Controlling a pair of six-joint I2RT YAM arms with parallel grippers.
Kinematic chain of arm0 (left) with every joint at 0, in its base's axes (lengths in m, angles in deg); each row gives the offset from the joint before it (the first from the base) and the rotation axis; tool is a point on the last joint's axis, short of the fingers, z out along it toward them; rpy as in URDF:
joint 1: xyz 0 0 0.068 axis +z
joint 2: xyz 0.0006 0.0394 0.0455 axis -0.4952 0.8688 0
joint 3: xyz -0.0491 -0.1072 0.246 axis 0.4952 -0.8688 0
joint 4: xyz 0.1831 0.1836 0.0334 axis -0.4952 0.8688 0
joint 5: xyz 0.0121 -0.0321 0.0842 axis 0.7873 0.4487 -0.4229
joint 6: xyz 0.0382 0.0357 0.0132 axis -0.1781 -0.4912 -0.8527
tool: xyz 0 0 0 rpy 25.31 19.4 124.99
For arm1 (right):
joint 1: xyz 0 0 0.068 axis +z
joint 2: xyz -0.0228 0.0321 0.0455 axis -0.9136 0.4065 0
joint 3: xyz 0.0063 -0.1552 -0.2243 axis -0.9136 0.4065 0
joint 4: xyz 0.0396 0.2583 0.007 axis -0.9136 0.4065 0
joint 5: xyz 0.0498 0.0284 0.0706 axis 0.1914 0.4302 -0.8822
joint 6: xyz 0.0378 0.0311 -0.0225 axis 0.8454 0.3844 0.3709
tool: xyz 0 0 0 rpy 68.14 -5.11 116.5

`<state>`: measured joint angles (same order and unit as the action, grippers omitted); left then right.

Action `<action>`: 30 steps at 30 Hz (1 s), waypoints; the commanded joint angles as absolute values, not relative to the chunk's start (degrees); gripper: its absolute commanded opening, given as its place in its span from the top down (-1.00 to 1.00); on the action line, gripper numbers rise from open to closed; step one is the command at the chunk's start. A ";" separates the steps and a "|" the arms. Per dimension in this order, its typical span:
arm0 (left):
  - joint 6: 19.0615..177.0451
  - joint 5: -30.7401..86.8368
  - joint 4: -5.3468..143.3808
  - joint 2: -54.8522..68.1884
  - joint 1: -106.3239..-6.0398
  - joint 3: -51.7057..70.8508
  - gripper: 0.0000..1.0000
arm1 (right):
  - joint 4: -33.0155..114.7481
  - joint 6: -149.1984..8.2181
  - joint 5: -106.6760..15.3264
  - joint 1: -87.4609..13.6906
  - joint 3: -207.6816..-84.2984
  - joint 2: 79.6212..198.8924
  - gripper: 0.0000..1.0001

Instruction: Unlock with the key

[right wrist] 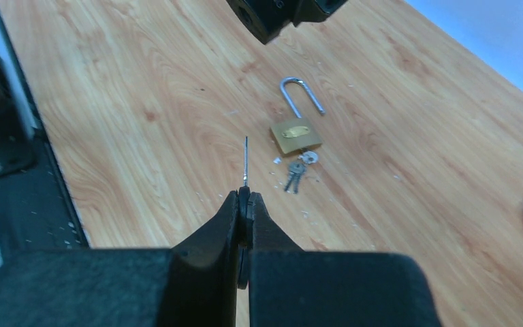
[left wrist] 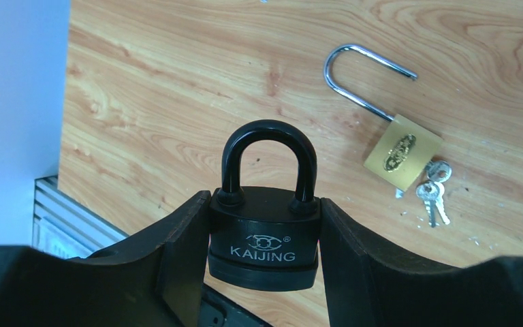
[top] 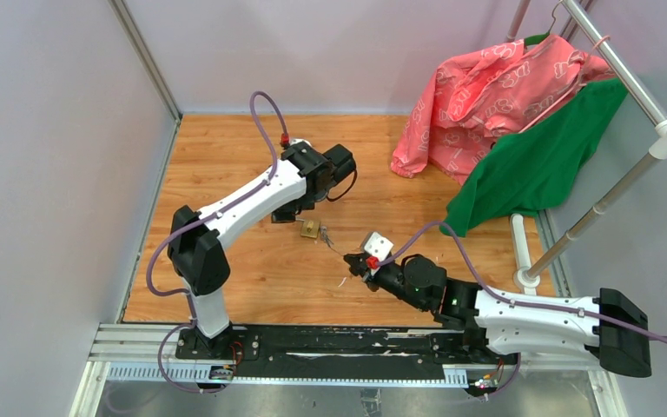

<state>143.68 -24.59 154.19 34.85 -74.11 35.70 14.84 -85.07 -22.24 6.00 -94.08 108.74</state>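
your left claw (top: 295,212) sits tucked under its own wrist from above, so its load is hidden. the right claw (top: 350,259) points up-left toward the brass padlock (top: 310,228) on the table (top: 226,156), and the key is too thin to make out here.

left wrist view: the fingers (left wrist: 177,238) clamp a black padlock (left wrist: 264,238) by its sides, shackle pointing away from you.

right wrist view: the jaws are pinched tight on a key (right wrist: 246,160). its blade runs straight ahead over the table, left of the brass padlock, and its head is hidden.
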 commanded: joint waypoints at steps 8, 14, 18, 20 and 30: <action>141.20 -10.74 151.58 30.58 -69.28 37.33 0.92 | 13.18 -73.09 -30.62 2.69 -100.62 111.93 1.00; 140.18 1.97 152.12 33.19 -65.82 35.18 1.00 | 19.58 -85.53 -30.09 2.78 -106.71 117.21 1.00; 142.00 3.53 152.17 33.19 -65.64 32.91 1.00 | 22.32 -94.87 -29.66 3.33 -109.33 120.13 1.00; 142.48 5.26 152.24 33.40 -65.24 32.16 1.00 | 22.13 -102.95 -29.67 4.72 -109.47 121.26 1.00; 145.19 11.22 153.92 33.83 -62.98 30.88 1.00 | 20.24 -126.42 -26.33 10.34 -112.28 130.66 1.00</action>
